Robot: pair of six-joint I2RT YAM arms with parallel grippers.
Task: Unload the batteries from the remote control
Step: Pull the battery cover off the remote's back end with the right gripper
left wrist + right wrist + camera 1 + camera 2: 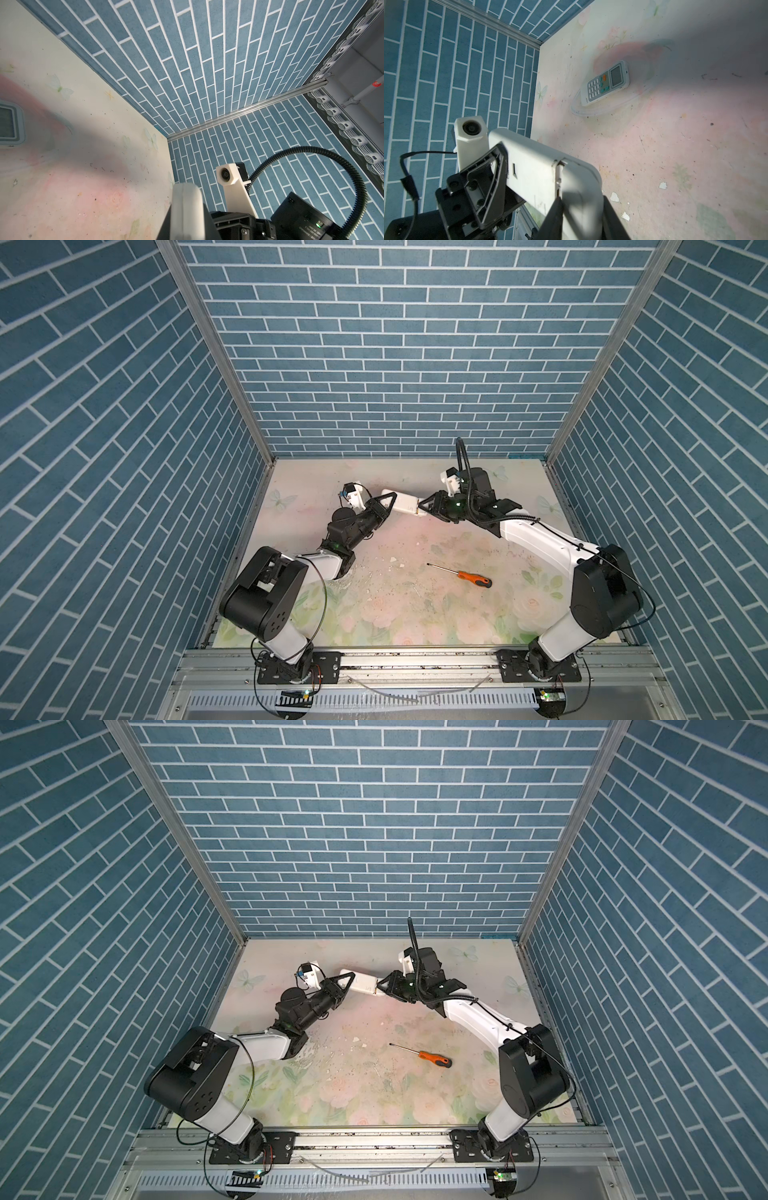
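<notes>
**Top views.** In both top views we list one white oblong plastic remote control [405, 502] [363, 982], held up above the floral-printed bench [415, 605] near its back, bridging the two arms. The left pincer [385, 505] [348, 982] is clamped tight on one end. The right pincer [424, 508] [380, 988] meets the opposite end. An orange-handled screwdriver [465, 574] lies on the bench, well apart and nearer the front.

**Left wrist view.** We see the held remote [186, 207] edge-on.

**Right wrist view.** The right pincer's fingers [553, 222] flank the held remote's near end. We cannot tell whether they grip it. A second white remote control [605, 83] lies flat on the bench, keypad and screen up.

**Batteries.** Hidden in every view.
</notes>
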